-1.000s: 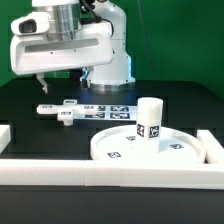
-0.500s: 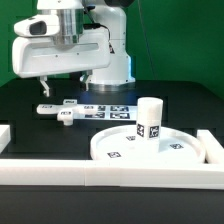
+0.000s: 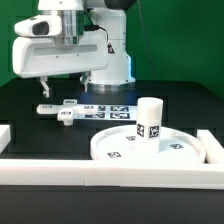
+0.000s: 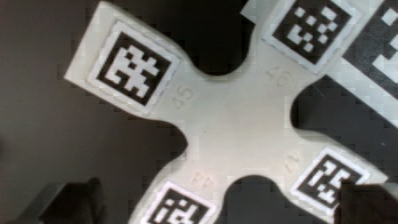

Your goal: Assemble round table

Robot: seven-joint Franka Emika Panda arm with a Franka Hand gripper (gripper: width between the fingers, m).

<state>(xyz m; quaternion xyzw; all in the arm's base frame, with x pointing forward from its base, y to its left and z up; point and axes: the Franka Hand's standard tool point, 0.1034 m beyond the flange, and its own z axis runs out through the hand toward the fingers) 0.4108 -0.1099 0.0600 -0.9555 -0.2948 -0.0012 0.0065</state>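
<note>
The tool hangs above the left part of the black worktop, as the exterior view has it, and it holds nothing. Its jaws look set wide. In the wrist view two dark, blurred fingers show at the very edge of the picture. From the exterior view two thin fingers show below the bulky white hand, and the rest is hidden by the housing.

Under the tool, and clear of it, lies the flat white plastic cross-shaped piece on the worktop. Close up it has rounded arms and a smooth matt face, with a black-and-white square tag on each arm. Its arms are cut off by the picture's edges, and the tags there are sharp and clear.

To the exterior view's right of the cross, a little farther back, lies the marker board, thin and flat. Nearer, and on the right, sits the large white rimmed round disc with tags on its floor. The short thick white cylinder stands upright on it, also tagged.

Long white border bars fence the near edge and both sides. The near bar cuts off the disc's front rim. The arm's white base stands at the far side before a green backdrop.
</note>
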